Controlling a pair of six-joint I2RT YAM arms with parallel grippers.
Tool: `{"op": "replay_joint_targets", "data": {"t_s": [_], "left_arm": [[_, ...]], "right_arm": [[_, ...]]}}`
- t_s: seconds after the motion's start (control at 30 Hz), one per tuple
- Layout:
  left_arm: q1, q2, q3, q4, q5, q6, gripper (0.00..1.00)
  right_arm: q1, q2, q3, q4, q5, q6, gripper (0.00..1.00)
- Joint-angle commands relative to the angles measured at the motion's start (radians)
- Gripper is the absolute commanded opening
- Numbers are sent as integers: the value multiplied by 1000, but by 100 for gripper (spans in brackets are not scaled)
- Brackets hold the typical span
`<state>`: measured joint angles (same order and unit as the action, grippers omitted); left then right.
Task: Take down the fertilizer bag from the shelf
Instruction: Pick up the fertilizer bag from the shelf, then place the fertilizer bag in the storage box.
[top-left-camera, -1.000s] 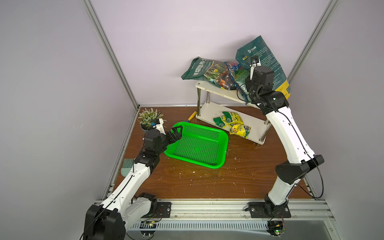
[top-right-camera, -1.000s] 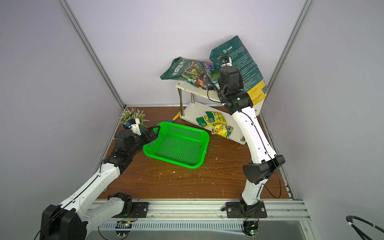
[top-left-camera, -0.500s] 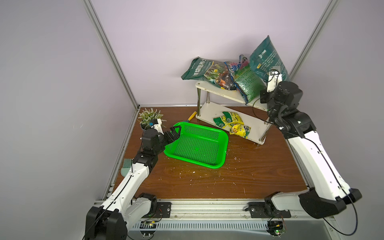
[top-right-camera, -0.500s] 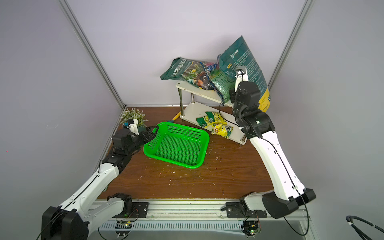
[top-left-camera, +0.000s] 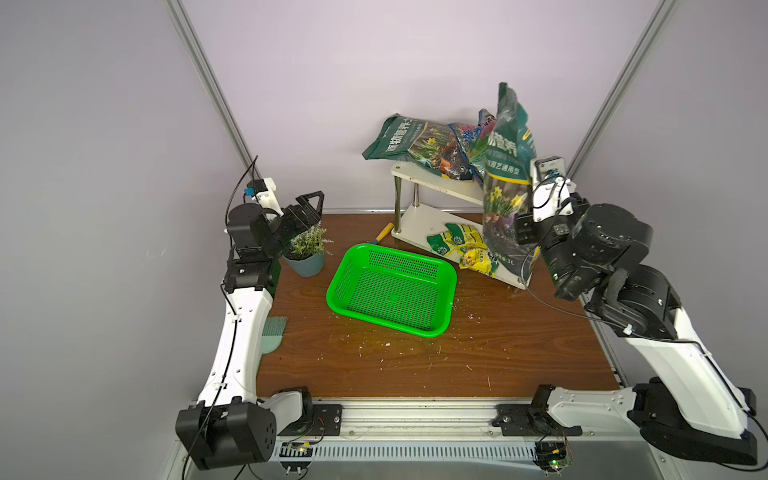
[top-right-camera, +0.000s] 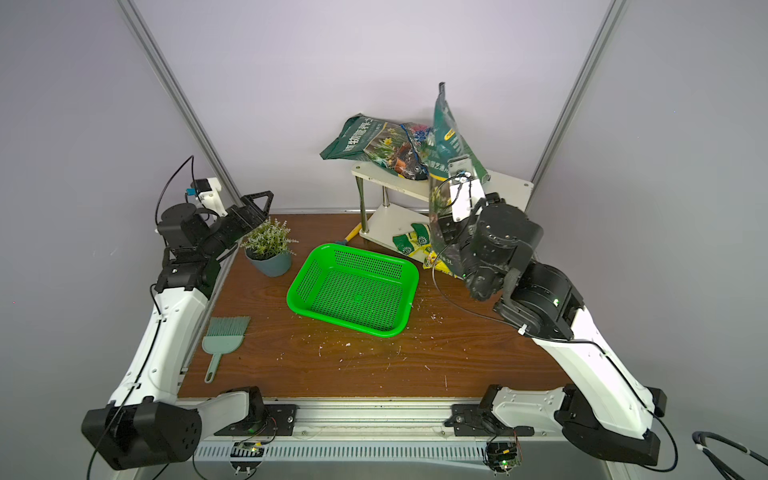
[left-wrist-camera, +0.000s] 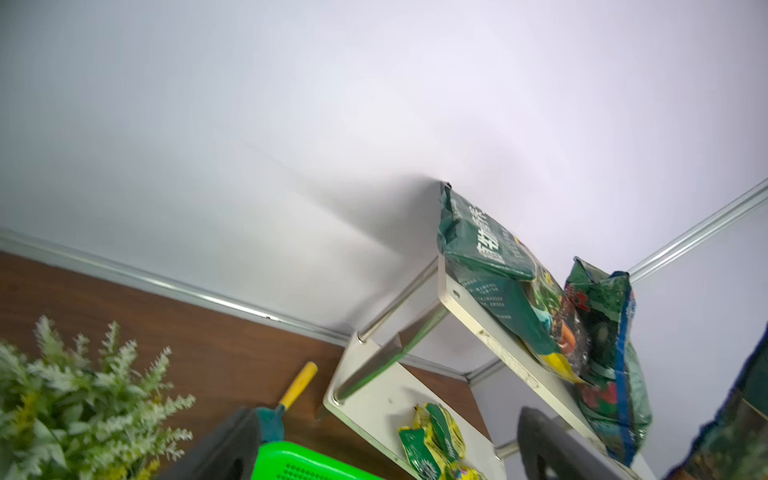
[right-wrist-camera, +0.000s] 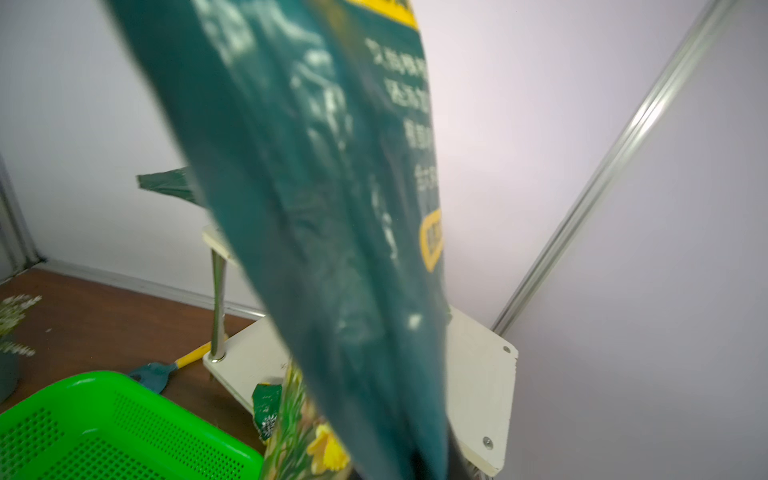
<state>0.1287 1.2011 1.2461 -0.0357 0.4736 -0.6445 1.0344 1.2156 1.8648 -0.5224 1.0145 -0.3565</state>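
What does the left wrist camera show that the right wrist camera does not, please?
Left wrist only: the blue-edged bag lying on the shelf's top board. Right wrist only: the fertilizer bag close up, filling mid-frame, with its yellow flower print. Both: the shelf, the green basket, the yellow-handled trowel and the plant.

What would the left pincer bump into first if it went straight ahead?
Probably the shelf, at the end nearest it. The open left pincer points that way above the potted plant, but depth is hard to judge.
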Motion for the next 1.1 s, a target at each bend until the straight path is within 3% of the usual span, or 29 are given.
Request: {"op": "replay_joint_targets", "data": {"t_s": [0.0, 0.07, 0.13, 0.33, 0.5, 0.6, 0.8, 1.07], "left_arm": [[43, 58, -32, -99, -54, 150, 100], [91, 76, -57, -43, 40, 114, 100], [99, 69, -69, -24, 41, 135, 100], [98, -2, -104, -12, 28, 165, 100], [99, -81, -134, 0, 36, 165, 100], [100, -126, -148, 0, 41, 167, 100], [106, -201, -172, 0, 14, 180, 100], [157, -180, -193, 36, 71, 123, 100]], "right_arm": [[161, -27, 54, 183, 142, -59, 0], [260, -29, 35, 186, 147, -28, 0], [333, -33, -19, 211, 109, 13, 0], [341, 19, -226, 400, -32, 64, 0], [165, 34, -349, 486, -377, 308, 0], [69, 84, -389, 539, -474, 365, 0], [33, 209, -448, 716, -521, 362, 0], [5, 382, -369, 801, -520, 405, 0]]}}
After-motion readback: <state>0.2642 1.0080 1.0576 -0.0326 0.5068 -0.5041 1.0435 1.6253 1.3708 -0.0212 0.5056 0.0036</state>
